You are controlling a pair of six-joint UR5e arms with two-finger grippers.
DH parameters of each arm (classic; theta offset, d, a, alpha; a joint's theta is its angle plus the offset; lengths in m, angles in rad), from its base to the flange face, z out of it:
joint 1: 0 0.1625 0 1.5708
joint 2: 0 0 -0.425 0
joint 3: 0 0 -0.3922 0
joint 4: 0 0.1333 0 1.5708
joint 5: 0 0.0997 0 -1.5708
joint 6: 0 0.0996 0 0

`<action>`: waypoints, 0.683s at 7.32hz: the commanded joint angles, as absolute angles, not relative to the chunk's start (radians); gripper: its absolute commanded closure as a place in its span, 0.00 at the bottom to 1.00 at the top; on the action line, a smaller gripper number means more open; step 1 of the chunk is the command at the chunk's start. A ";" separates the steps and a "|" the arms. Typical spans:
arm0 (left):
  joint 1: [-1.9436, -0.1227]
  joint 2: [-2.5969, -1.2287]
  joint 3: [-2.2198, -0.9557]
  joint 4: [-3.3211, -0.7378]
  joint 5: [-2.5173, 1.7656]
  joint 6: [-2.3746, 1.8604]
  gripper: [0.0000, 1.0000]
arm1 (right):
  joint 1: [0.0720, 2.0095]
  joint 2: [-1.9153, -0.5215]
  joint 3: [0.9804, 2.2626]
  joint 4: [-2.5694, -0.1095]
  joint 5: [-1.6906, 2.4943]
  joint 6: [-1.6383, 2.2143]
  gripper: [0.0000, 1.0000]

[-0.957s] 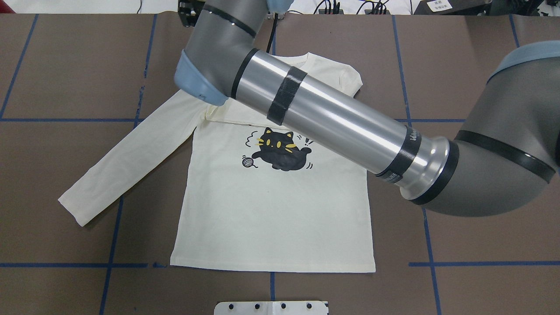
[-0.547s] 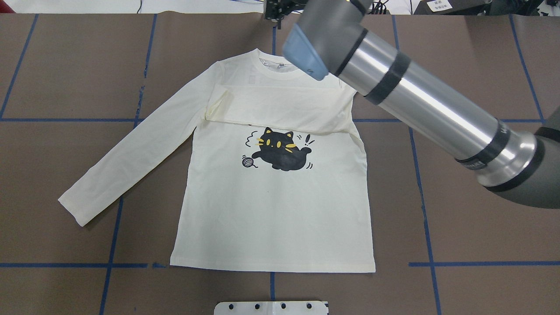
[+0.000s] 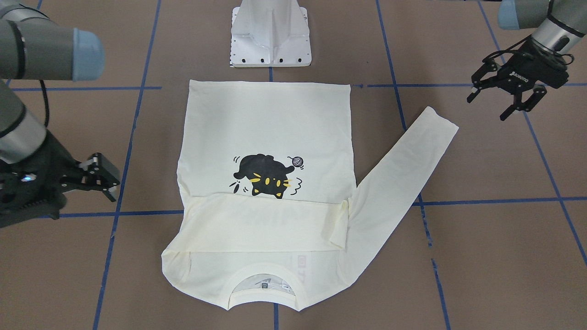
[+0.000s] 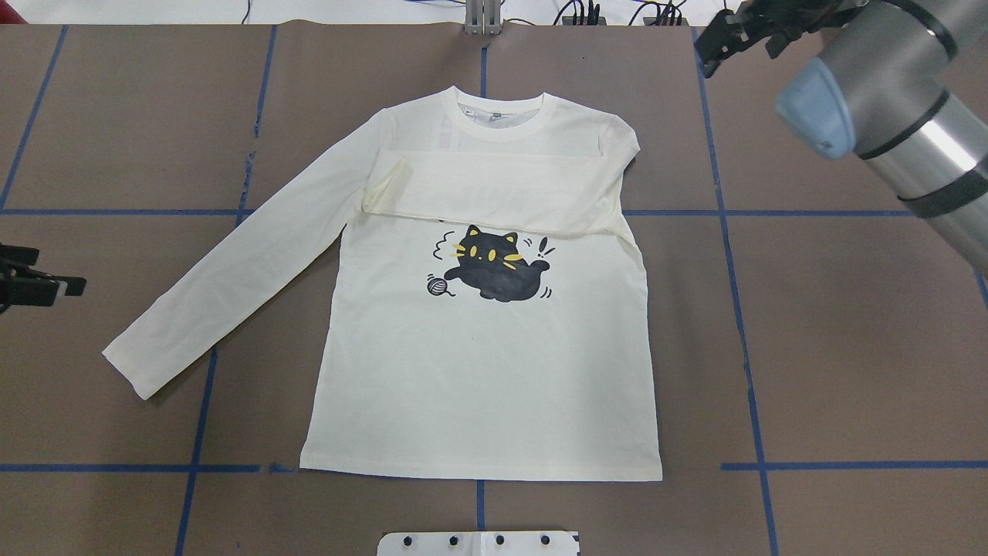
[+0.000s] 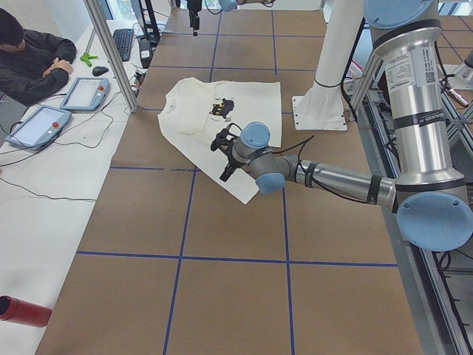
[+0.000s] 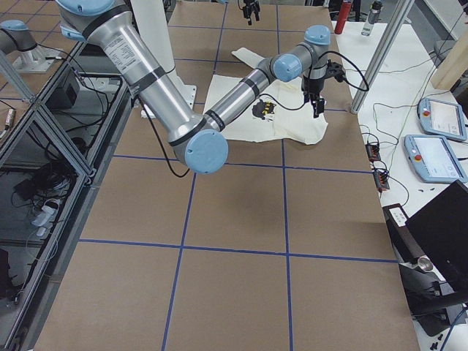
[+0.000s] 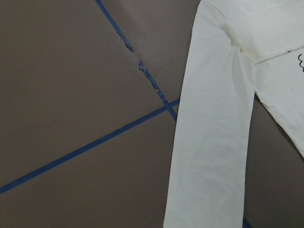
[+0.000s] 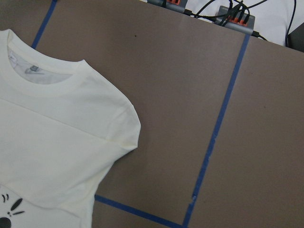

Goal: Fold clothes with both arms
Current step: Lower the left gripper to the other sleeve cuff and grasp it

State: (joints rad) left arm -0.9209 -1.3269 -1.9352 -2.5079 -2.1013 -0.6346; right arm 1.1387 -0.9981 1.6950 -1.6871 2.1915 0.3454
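Cream-white long-sleeved shirt with black cat print (image 4: 478,371): flat, print up, mid brown paper-covered bench (image 4: 849,347), spread for folding. Sleeve on robot's right (image 4: 494,189) lies across chest; left sleeve (image 4: 231,278) outstretched, likely next fold. Left hand (image 3: 487,107): fingers wide, empty, near cuff. Right hand (image 3: 110,183): wide, empty, clear of cloth

Brown paper-covered table (image 4: 849,347) with a grid of blue tape lines (image 4: 197,432). A white bench (image 5: 44,192) runs along one long edge of the table, carrying two tablet-like pendants (image 5: 83,93), a keyboard (image 5: 122,43) and loose cables. A person in a dark top (image 5: 33,63) leans on it (face not described). An aluminium post (image 5: 111,55) stands at that table edge. A red cylinder (image 5: 22,310) lies off the table's near corner. Metal frame rails (image 6: 44,124) line the opposite edge, with cables on the dark floor below. Lighting is even.
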 commanded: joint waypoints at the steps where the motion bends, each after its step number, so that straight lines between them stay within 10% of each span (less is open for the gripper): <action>1: -0.647 -1.286 -1.947 -2.531 -1.847 -0.811 0.00 | 1.260 -1.258 1.848 -1.684 2.273 0.165 0.00; 5: -0.428 -1.238 -1.934 -2.495 -1.654 -0.851 0.11 | 1.302 -1.396 1.954 -1.683 2.275 0.133 0.00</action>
